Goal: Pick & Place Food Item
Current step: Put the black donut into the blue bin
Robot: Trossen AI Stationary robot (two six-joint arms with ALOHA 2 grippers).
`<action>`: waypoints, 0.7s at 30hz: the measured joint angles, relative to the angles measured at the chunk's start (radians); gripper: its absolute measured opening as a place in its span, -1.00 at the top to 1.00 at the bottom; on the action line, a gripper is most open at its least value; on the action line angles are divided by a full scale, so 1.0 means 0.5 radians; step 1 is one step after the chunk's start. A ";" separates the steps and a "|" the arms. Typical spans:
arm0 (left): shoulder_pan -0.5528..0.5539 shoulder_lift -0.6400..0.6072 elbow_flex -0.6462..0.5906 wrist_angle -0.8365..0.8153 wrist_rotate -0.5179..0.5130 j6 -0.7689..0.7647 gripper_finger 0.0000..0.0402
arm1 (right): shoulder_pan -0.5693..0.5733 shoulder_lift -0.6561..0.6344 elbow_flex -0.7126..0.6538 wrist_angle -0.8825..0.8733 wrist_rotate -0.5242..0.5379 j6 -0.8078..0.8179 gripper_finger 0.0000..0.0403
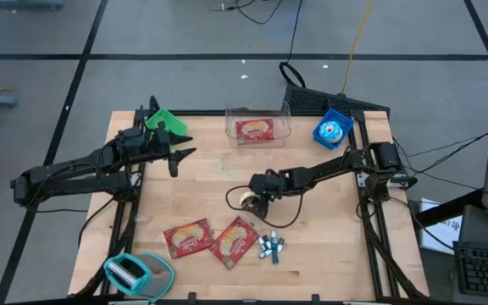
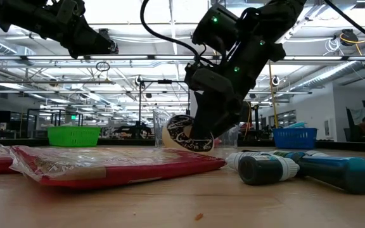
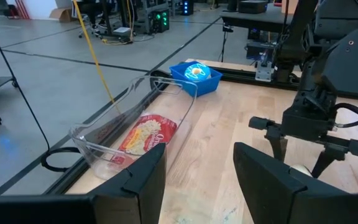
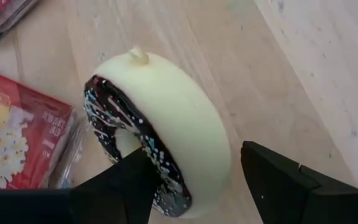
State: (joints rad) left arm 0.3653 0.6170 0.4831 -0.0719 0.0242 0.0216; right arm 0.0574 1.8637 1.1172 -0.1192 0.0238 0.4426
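The step in hand appeared to be the pick: the right gripper [image 1: 250,200] was closing in on a toy doughnut [image 4: 160,155], with placement not yet begun.

Table [image 1: 329,254]: a pale wooden top carrying, at its far edge, a clear container [image 1: 258,124] with one red popcorn packet [image 3: 146,133] already inside, flanked by a green basket [image 1: 164,119] and a blue basket [image 1: 332,129]. Two further red packets [image 1: 212,239] and a cluster of markers [image 1: 270,246] lay near the front edge.

Right arm: it reached from its side across to mid-table, wrist pitched steeply downward. Its fingers [image 4: 291,180] stood spread on either side of the doughnut, which was tipped on edge with its chocolate-sprinkled face toward one finger. Whether either pad touched the doughnut could not be told. In the low view the doughnut's lower rim looked close to or on the wood.

Left arm: it waited raised over the table's left side near the green basket, the left gripper [image 3: 197,177] roughly level and its fingers apart, holding nothing.

Next move, as judged: the fingers would need to close squarely across the doughnut's thickness before any lift. The rounded, tilted body could roll or slip out of an off-centre pinch.
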 joint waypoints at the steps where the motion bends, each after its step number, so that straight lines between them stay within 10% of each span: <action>1: 0.000 0.000 0.000 0.000 0.000 0.000 0.07 | 0.000 0.000 0.000 0.000 0.000 -0.030 -0.07; 21: 0.000 0.000 0.000 0.000 0.000 0.000 0.07 | 0.081 0.003 -0.004 0.074 -0.184 -0.491 -0.06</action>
State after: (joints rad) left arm 0.3653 0.6170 0.4831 -0.0719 0.0242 0.0216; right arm 0.0981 1.8651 1.1152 -0.0823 -0.0681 0.1971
